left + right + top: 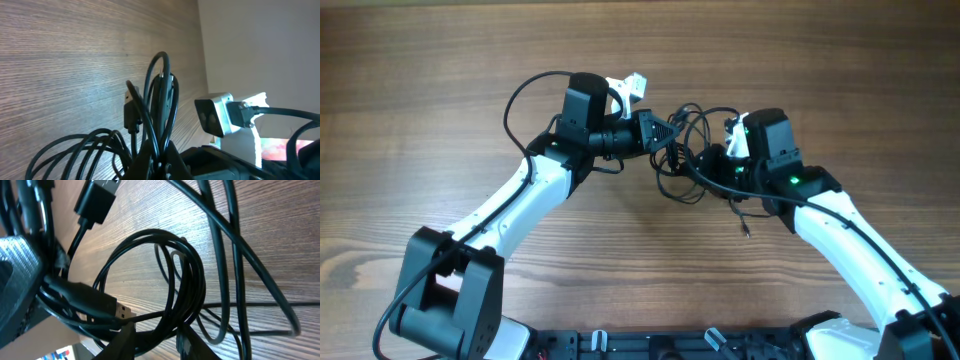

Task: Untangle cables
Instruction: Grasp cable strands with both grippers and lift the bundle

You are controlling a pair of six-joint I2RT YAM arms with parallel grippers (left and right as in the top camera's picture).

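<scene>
Where the arms meet over the table, black cables lie knotted between the left tool and the right tool. In the left wrist view, the left tool is clamped on upright loops of the cables. In the right wrist view, strands cross the right tool's narrow gap; I cannot tell whether it grips them.

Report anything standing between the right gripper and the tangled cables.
Nothing visible does. The right gripper sits in the cables, with loops running between its fingers; the left gripper holds the same tangle.
</scene>
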